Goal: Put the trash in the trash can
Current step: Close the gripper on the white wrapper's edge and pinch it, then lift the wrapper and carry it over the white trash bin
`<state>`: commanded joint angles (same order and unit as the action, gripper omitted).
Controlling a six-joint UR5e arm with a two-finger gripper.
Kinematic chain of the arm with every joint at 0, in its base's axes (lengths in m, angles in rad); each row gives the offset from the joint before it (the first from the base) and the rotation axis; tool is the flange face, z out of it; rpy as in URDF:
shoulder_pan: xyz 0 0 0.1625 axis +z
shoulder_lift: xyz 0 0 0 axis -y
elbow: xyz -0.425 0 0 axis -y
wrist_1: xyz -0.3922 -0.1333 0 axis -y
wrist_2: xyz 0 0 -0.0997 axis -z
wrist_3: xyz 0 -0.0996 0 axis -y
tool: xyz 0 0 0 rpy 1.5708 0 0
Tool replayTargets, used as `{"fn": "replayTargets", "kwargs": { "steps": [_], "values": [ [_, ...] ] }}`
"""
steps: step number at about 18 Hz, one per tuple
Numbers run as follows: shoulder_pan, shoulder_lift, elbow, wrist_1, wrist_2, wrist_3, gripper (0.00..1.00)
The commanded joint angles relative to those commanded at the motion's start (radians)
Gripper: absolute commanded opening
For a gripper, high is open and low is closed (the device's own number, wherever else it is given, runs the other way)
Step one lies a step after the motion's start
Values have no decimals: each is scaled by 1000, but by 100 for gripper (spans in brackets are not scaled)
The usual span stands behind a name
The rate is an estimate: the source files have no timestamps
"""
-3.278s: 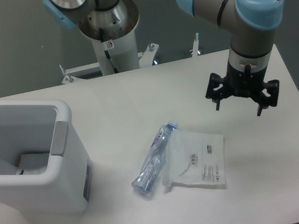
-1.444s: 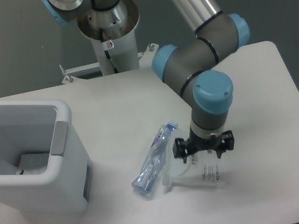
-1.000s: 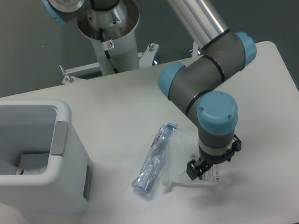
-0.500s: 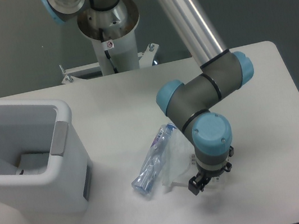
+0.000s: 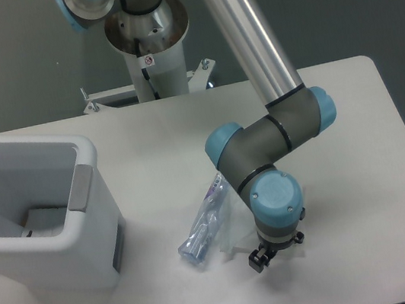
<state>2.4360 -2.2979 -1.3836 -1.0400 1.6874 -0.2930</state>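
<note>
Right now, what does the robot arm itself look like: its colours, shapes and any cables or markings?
The arm is a shiny silver tube with dark grey rounded joints, each closed by a light blue cap. Its gripper is small and black; the jaws are mostly hidden. The white base column carries a small red and white sticker and a black cable.

We see the pincer [image 5: 274, 252] now down over the packet [image 5: 234, 232], having swung in from the counter's right side

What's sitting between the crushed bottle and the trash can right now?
Nothing: in the fixed camera view, only bare white table separates the crushed bottle from the trash can.
</note>
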Motion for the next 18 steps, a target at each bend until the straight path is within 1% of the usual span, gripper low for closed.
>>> {"fn": "replayTargets", "kwargs": {
  "steps": [2,3,6,8,9,12,14,16,18],
  "values": [
    [-2,2,0,2,-6,-2,63],
    [-2,3,0,2,-6,-3,51],
    [-2,5,2,2,-14,-15,26],
    [-2,5,2,2,-14,-21,6],
    [-2,6,3,3,-15,-21,0],
    [0,11,8,3,-34,-23,0],
    [0,29,9,5,-37,-23,0],
    [2,67,14,5,-63,-21,0],
    [5,125,14,5,-112,-11,0]
  ]
}}
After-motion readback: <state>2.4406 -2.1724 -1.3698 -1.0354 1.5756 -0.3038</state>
